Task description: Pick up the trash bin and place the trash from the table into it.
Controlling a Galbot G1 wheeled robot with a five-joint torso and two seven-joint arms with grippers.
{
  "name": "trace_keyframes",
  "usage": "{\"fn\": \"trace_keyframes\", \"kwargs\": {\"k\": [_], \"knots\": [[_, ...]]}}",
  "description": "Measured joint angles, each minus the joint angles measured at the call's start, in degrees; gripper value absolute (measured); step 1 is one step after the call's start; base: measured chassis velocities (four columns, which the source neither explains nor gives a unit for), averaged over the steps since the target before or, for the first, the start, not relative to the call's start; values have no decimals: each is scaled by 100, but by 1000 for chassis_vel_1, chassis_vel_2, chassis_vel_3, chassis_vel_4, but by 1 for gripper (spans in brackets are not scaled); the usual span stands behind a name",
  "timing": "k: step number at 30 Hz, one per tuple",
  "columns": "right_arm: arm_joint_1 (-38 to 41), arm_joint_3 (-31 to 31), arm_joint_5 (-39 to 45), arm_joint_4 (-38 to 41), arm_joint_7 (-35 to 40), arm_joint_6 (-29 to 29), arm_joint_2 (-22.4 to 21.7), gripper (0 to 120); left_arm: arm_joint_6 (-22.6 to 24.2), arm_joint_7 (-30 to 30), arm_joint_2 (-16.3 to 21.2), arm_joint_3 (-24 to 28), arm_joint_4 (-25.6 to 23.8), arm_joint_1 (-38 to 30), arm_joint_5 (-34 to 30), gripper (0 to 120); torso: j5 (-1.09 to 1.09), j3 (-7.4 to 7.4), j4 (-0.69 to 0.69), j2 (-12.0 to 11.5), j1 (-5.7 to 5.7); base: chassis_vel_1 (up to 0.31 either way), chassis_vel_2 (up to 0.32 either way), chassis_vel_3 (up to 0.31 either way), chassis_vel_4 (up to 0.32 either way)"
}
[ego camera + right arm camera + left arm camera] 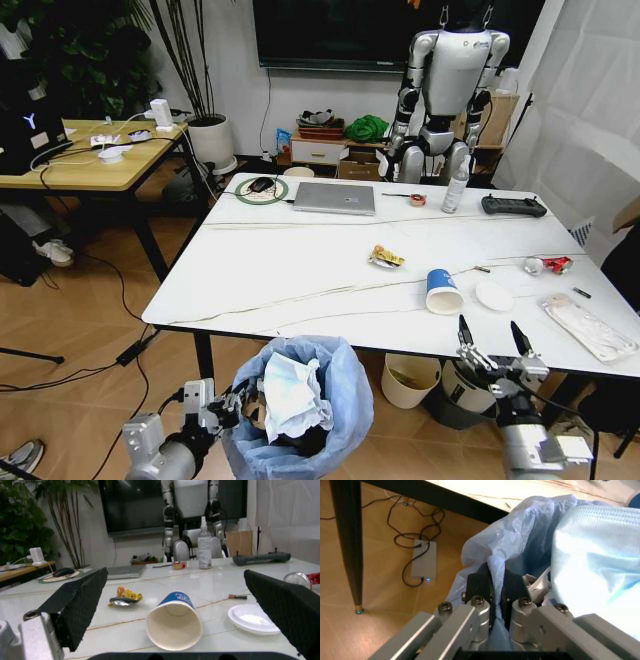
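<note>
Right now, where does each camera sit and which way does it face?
Head: high, looking down at the table; both end effectors show low, left, right.
Left wrist: at the bin, its end effector clamping the bag.
Right wrist: level over the table, open fingers framing the cup.
Shared: cup, lid.

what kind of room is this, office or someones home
Most likely an office or robotics lab: a humanoid robot stands by a big wall screen, and the table holds a laptop and a handheld controller.
</note>
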Motion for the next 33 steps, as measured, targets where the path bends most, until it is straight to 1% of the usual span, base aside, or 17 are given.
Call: {"fn": "trace_keyframes", "kwargs": {"k": [2,3,7,8,9,10,11,15,18,21,25,33], "knots": [[86,-215,102,157,445,-395,-167,100,0,-1,-38,-115,-19,78,1,0,0,0,0,0,0,0,0,0,0],[86,-215,102,157,445,-395,-167,100,0,-1,-38,-115,-19,78,1,0,0,0,0,0,0,0,0,0,0],[453,-563,348,219,883,-1003,-434,100,-1,-1,-127,-291,-64,199,44,0,0,0,1,0,0,0,0,0,0],[506,-615,404,215,938,-1066,-467,100,-2,-1,-135,-307,-71,214,52,0,0,0,1,0,0,0,0,0,0],[651,-763,569,190,1106,-1239,-554,100,-3,-2,-164,-363,-103,268,87,0,0,0,2,0,0,0,0,0,0],[745,-867,657,165,1213,-1367,-613,100,-5,-3,-182,-401,-125,306,112,0,-1,0,0,0,0,0,0,0,0],[745,-867,657,165,1213,-1367,-613,100,-5,-3,-182,-401,-125,306,112,0,-1,0,0,0,0,0,0,0,0],[1083,-1206,808,8,1647,-1790,-753,100,-9,-35,-229,-497,-188,398,163,0,0,0,1,0,0,0,0,0,0],[1245,-1379,825,-133,1874,-1913,-803,100,-10,-48,-253,-532,-201,446,213,0,0,0,1,0,0,0,0,0,0],[1337,-1432,825,-264,1934,-1946,-837,100,-10,-49,-279,-547,-222,474,250,0,0,0,1,0,0,0,0,0,0],[1471,-1447,824,-507,2033,-2049,-919,100,-13,-52,-350,-539,-280,522,328,0,0,0,0,0,0,0,0,0,0],[1766,-1478,904,-884,2069,-2056,-1045,100,15,-102,-414,-491,-306,498,370,0,0,0,0,0,0,0,0,0,0]]}}
